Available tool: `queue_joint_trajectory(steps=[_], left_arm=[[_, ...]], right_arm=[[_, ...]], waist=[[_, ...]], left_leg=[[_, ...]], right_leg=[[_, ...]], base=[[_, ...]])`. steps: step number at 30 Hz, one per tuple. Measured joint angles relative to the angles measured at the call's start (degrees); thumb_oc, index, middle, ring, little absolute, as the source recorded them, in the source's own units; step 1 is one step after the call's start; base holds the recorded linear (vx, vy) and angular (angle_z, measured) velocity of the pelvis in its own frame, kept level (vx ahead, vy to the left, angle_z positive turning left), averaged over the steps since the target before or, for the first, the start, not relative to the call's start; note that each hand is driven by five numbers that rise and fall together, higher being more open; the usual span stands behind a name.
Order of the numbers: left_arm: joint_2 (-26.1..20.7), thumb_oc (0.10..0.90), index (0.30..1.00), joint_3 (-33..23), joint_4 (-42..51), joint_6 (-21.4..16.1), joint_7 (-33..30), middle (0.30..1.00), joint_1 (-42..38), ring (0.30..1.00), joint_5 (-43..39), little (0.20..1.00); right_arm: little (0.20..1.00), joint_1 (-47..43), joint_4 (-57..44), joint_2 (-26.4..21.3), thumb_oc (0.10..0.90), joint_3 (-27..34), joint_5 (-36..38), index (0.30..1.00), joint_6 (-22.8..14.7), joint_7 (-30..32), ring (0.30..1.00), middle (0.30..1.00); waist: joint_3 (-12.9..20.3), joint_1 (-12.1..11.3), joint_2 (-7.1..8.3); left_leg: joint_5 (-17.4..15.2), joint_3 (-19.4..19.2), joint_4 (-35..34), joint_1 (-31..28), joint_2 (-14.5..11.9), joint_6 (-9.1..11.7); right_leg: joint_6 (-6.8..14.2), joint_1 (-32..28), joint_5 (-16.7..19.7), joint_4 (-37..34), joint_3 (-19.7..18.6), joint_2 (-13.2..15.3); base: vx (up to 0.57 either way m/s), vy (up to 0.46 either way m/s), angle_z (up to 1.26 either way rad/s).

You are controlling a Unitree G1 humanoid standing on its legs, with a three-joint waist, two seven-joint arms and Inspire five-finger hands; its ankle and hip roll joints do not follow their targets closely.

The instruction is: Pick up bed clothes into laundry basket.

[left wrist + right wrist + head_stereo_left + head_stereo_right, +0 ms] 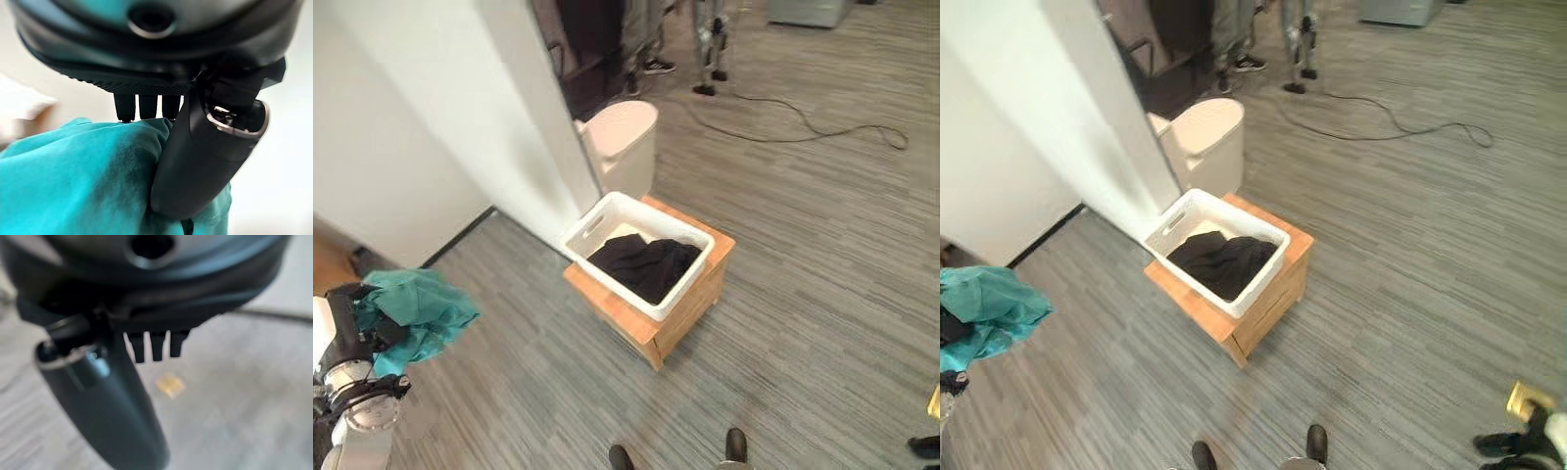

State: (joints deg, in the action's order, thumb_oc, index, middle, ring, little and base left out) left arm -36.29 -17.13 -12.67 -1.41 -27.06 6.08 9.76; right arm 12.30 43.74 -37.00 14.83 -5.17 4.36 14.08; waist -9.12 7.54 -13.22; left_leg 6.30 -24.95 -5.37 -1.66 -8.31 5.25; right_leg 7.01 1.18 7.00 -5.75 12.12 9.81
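A teal cloth (pixel 419 311) hangs bunched at the lower left, well left of the basket and above the floor. My left hand (pixel 354 331) is shut on it; in the left wrist view the thumb (pixel 195 161) presses into the teal cloth (pixel 83 181) with the fingers behind it. The white laundry basket (pixel 590 231) stands on a wooden box (pixel 693 311) in the middle of the floor, with black clothes (pixel 646 266) inside it. My right hand (pixel 107 401) hangs low at the right, relaxed and holding nothing.
A beige lidded bin (pixel 624 145) stands just behind the basket, against a white wall panel (pixel 440 127). A person's legs (pixel 651 39) and a loose cable (pixel 803 132) are farther back. A small yellow object (pixel 1528 397) lies on the floor near my right hand.
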Motion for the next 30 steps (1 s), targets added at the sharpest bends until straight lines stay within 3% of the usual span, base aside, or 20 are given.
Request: queue_joint_trajectory(steps=[4,10,13,14,18,20,24,30], left_arm=[[-0.05,0.400,0.300,1.22,5.23,-2.11,0.00,0.300,-6.53,0.300,-0.71,0.300],[-2.32,0.400,0.300,5.06,6.60,-3.48,-0.13,0.300,-11.32,0.300,-0.43,0.300],[-10.74,0.400,0.300,12.57,-1.08,-2.88,-0.68,0.300,-16.21,0.300,2.47,0.300],[-10.48,0.400,0.300,12.72,-1.22,-2.10,-0.70,0.300,-16.73,0.300,3.31,0.300],[-15.72,0.400,0.300,23.03,-12.63,-0.05,-0.87,0.300,-26.21,0.300,8.62,0.300],[-15.88,0.400,0.300,24.75,-15.55,0.44,-1.03,0.300,-29.30,0.300,9.80,0.300],[-15.77,0.400,0.300,29.22,-20.49,0.43,-0.88,0.300,-36.22,0.300,10.50,0.300],[-14.19,0.400,0.300,31.19,-21.40,-0.25,-0.80,0.300,-36.53,0.300,8.22,0.300]], right_arm=[[0.900,-0.82,2.97,3.08,0.800,-7.47,-0.21,0.900,-2.84,-0.36,0.900,0.900],[0.900,-0.18,5.04,5.27,0.800,-12.18,-1.10,0.900,-3.60,-3.20,0.900,0.900],[0.900,-1.13,7.23,5.80,0.800,-14.25,-1.79,0.900,-4.69,-3.83,0.900,0.900],[0.900,-0.75,7.42,5.84,0.800,-14.34,-2.13,0.900,-4.66,-3.95,0.900,0.900],[0.900,-1.37,7.43,5.94,0.800,-18.21,-3.41,0.900,-5.47,-4.06,0.900,0.900],[0.900,-1.87,7.01,5.96,0.800,-18.87,-3.48,0.900,-6.18,-3.90,0.900,0.900],[0.900,-3.50,6.52,6.00,0.800,-19.74,-3.49,0.900,-6.52,-3.74,0.900,0.900],[0.900,-4.63,4.19,6.47,0.800,-21.66,-3.50,0.900,-7.14,-3.22,0.900,0.900]], waist=[[-0.44,2.36,0.28],[-1.56,4.71,1.54],[-2.15,5.83,2.49],[-2.28,6.63,2.59],[-2.92,7.58,3.11],[-4.29,9.27,3.05],[-6.31,10.05,2.64],[-7.72,11.77,2.63]], left_leg=[[-1.09,-1.88,-0.01,-0.05,-0.40,0.65],[-0.75,-4.51,0.05,-1.35,-1.44,1.20],[-0.44,-4.75,0.28,-1.32,-2.10,1.70],[-0.34,-4.88,0.31,-1.34,-2.05,1.83],[-0.39,-7.57,0.26,-0.57,-1.98,1.94],[-0.45,-7.67,0.18,-0.08,-1.94,2.02],[-0.58,-8.37,0.16,2.59,-2.00,2.24],[-0.53,-10.29,0.06,3.96,-1.81,2.35]], right_leg=[[-0.08,1.73,-0.01,-0.01,-0.19,0.00],[-0.50,2.48,1.41,-0.02,-1.65,-1.12],[-1.13,2.71,1.61,0.02,-1.81,-1.81],[-1.37,3.28,1.95,0.03,-2.59,-1.92],[-1.41,5.77,2.20,0.02,-4.81,-2.11],[-1.44,6.33,2.47,0.01,-4.95,-2.14],[-1.74,9.99,3.56,0.18,-6.32,-2.49],[-1.81,12.75,3.88,0.44,-8.40,-2.68]], base=[[0.04,-0.075,-0.32],[0.03,-0.049,-0.27],[0.01,-0.011,-0.15],[0.02,-0.022,-0.31],[0.00,0.014,-0.28],[0.02,0.015,-0.19],[0.00,0.010,-0.16],[-0.01,0.011,-0.18]])
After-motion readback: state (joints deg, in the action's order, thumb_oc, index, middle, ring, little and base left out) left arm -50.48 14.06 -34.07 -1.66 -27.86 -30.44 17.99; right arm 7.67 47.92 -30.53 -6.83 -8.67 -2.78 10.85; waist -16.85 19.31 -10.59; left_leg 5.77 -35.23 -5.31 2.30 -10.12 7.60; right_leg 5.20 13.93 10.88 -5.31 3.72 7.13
